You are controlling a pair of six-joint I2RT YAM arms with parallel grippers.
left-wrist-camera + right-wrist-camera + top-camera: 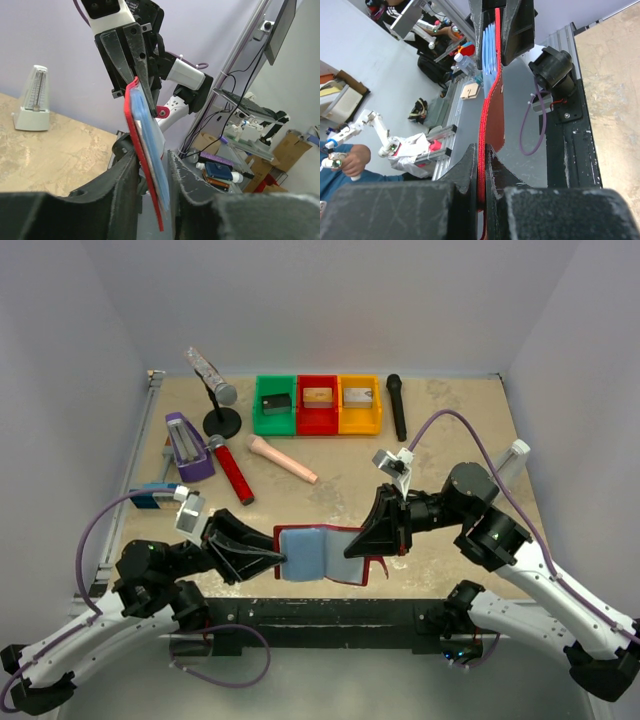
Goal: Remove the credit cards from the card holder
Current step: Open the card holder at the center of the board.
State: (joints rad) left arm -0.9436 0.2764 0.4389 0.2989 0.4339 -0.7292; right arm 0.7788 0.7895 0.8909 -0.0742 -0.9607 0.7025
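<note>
From above, the card holder (315, 552) hangs open in the lower middle of the frame, over the near edge of the table (450, 440). Its pale blue pockets face up and its red cover shows along the bottom edge. The left gripper (275, 558) meets its left end and the right gripper (362, 543) its right end. That view does not show how either pair of jaws stands.

The right wrist camera settles one side. The right gripper (481, 150) is pressed shut on the red edge of the card holder (492, 115), which runs up the middle of the frame to the left gripper (492, 50) at the top.

The left wrist camera shows the card holder (147, 125) edge-on and tilted. It passes between the fingers (125, 185) of the left gripper (153, 160), with the right gripper (142, 85) clamped on its far end. The left jaws stand partly open and close on both sides of the holder, but I cannot tell whether the pads touch it.

Only the top view takes in the back of the table. There stand a green bin (273, 405), a red bin (318, 403) and a yellow bin (360, 403), a black microphone (397, 407), and a red microphone (232, 470) at middle left.
</note>
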